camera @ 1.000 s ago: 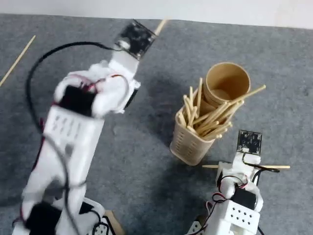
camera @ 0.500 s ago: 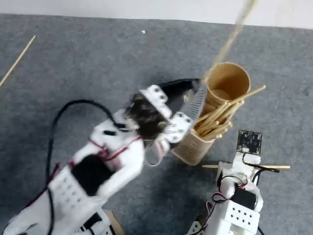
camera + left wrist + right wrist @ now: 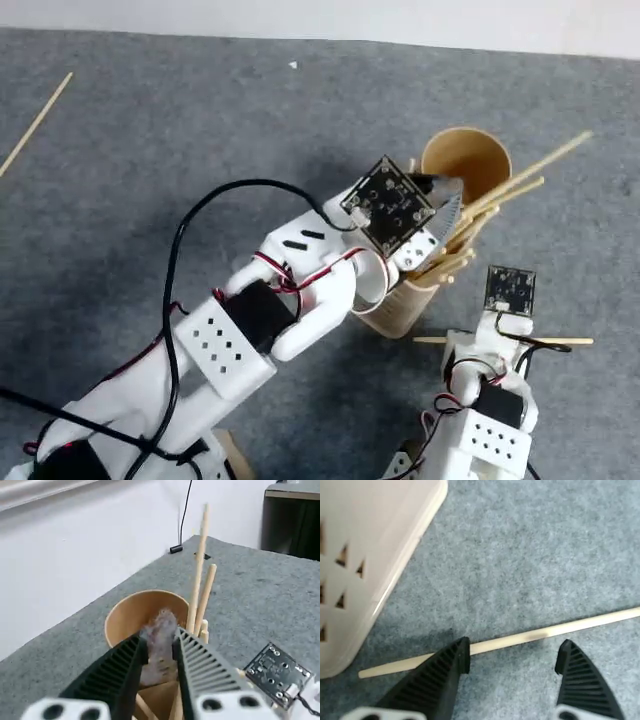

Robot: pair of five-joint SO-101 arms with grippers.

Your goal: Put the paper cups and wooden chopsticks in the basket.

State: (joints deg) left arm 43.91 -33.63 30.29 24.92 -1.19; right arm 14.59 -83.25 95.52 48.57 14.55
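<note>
Far to the left, a thin wooden chopstick (image 3: 35,122) lies alone on the fuzzy gray table cover (image 3: 200,130), well apart from everything else.

Next comes the big white left arm (image 3: 230,340). It leans across the table, and the left gripper (image 3: 445,200) (image 3: 160,632) hangs right over the basket. I cannot tell if it is holding something or not.

Under it stands the cream plastic basket with little holes in its sides (image 3: 385,305) (image 3: 380,545). A bunch of wooden chopsticks (image 3: 455,255) sits in the basket and leans out to the right. One long wooden chopstick (image 3: 545,162) (image 3: 198,570) pokes out farther than the others, and its low end is just beside the tip of the left gripper. The round brown paper cup (image 3: 465,160) (image 3: 125,617) stands at the far end of the basket with its open end up.

To the right, near the front, is the small white right arm (image 3: 490,420). The right gripper (image 3: 500,345) (image 3: 514,647) is low over the table cover, just beside the basket, with its jaws spread wide apart and nothing in them. One more pale wooden chopstick (image 3: 560,341) (image 3: 570,625) lies flat on the table cover under the gap between the jaws.
</note>
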